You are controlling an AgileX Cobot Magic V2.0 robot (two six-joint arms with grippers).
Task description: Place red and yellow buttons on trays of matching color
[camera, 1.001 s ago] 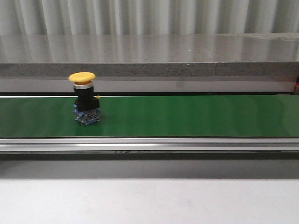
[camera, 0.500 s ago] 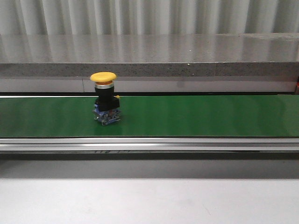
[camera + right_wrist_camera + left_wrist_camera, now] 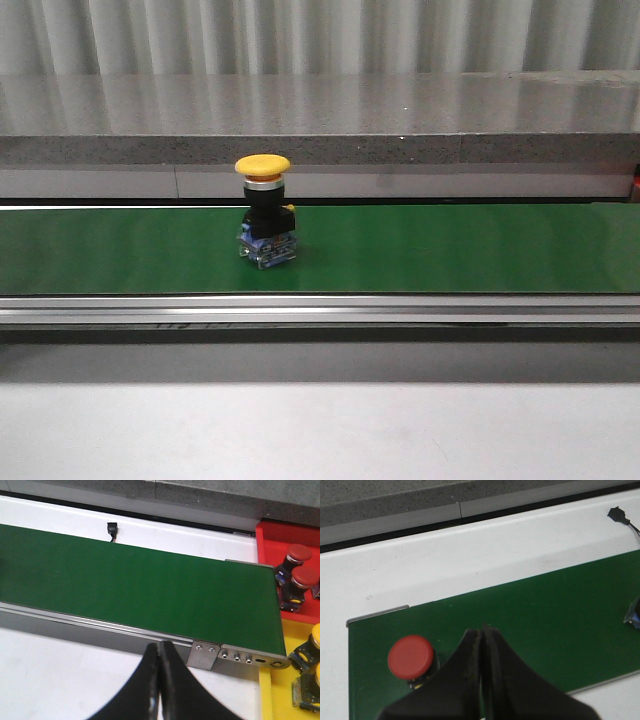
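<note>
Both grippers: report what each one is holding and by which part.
Nothing is held. The left gripper is shut on nothing above the green belt, beside the red button. The right gripper is shut and empty too.

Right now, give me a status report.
Left gripper and right gripper shut, empty. Yellow button upright on green belt. Nothing blocking.

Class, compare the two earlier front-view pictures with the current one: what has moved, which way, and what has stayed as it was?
The yellow button has travelled rightward along the green conveyor belt, from the left part toward the middle, staying upright throughout. Nothing was grasped or released; no gripper appears in the front view. The belt frame, grey ledge and corrugated wall behind look unchanged.
</note>
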